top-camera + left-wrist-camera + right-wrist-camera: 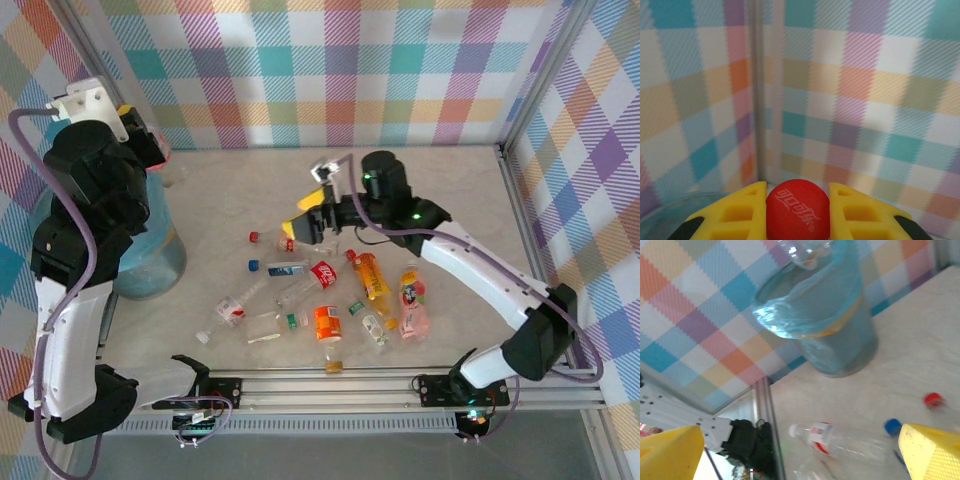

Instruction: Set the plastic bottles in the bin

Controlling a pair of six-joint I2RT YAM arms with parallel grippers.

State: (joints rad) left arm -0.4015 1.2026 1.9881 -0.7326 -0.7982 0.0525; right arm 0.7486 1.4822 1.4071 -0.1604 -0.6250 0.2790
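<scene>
Right fingers [935, 452] over table [920, 355], plaid walls [700, 300]

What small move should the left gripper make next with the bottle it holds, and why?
Probably open the left gripper and let the red-capped bottle drop. Its fingers hold the red cap, and in the right wrist view the bottle seems to hang over the open bin, so it should fall inside.

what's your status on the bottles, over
Left hand shut on red-capped bottle, above the bin. Right hand open over about ten bottles on the table. Nothing blocking the bin.
</scene>
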